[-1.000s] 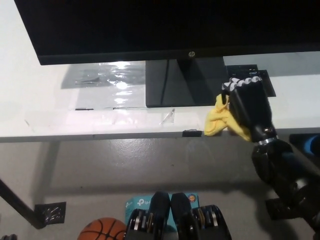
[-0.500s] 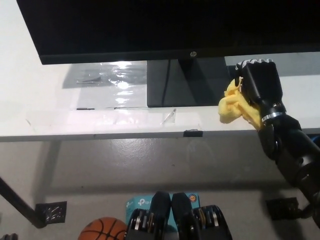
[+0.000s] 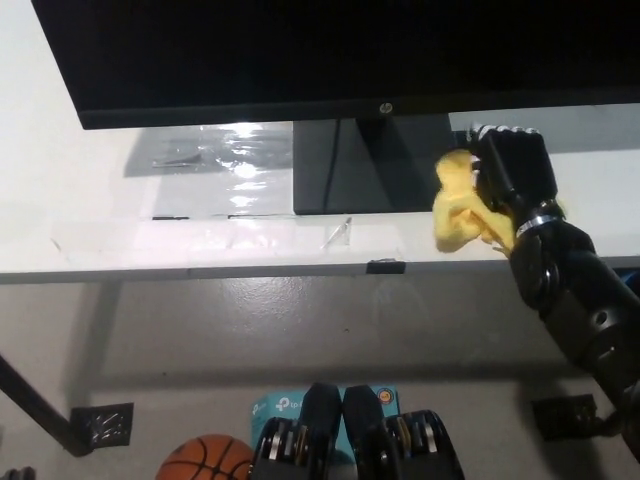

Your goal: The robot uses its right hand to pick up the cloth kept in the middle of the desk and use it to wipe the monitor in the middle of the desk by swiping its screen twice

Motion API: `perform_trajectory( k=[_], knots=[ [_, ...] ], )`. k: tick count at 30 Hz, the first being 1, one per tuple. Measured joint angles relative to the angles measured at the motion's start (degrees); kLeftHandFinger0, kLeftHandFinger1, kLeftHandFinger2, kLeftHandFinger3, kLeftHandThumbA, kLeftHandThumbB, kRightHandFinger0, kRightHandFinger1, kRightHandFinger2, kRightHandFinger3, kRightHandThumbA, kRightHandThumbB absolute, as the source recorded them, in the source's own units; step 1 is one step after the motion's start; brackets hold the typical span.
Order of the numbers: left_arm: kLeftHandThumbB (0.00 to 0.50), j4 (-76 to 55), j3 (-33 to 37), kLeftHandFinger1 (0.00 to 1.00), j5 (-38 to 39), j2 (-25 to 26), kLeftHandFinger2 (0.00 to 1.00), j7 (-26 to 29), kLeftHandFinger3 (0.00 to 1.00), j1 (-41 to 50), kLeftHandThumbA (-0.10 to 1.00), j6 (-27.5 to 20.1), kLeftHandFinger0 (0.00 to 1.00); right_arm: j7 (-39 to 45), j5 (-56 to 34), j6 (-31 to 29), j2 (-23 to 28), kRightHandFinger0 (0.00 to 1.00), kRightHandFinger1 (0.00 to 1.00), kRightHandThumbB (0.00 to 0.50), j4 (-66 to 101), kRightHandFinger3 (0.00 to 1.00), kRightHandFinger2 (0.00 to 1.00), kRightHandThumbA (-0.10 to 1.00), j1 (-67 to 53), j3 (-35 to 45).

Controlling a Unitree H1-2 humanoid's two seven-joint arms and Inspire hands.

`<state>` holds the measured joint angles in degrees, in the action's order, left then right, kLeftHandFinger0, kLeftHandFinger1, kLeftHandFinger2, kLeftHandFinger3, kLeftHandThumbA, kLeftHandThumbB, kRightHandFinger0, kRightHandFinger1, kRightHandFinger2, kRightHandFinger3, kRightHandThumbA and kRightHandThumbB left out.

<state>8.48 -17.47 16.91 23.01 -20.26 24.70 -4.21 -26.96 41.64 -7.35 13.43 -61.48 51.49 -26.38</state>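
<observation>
My black right hand [image 3: 512, 172] is shut on a crumpled yellow cloth [image 3: 458, 205], which hangs from its left side above the white desk [image 3: 120, 225]. The hand is just below the lower right edge of the black monitor [image 3: 300, 55], to the right of the monitor's dark stand [image 3: 365, 165]. The cloth is below the screen and does not touch it. My left hand is out of the picture.
A clear plastic sheet [image 3: 200, 155] lies on the desk left of the stand. A small black clip [image 3: 385, 266] sits at the desk's front edge. Below the desk on the grey floor are a basketball [image 3: 205, 460] and a teal box [image 3: 275, 405].
My right hand has moved the cloth away from me and to the right, from near the desk's front edge to just under the monitor's lower edge. In the last half second it moved little.
</observation>
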Motion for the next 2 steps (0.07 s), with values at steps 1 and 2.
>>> perform_trajectory(
  k=[1,2],
  knots=[
    [0.200,-0.03,0.01,0.51,-0.03,0.00,0.65,0.02,0.78,0.01,0.02,0.03,0.48,1.62,-0.16,0.77,-0.03,1.00,1.00,0.324,1.69,1.00,1.00,0.87,-0.71,0.01],
    [0.200,-0.04,0.01,0.51,-0.04,0.00,0.65,0.03,0.78,0.02,0.02,0.04,0.48,2.24,-0.24,1.26,-0.03,1.00,1.00,0.324,2.68,1.00,1.00,0.87,-1.00,0.01]
  ],
)
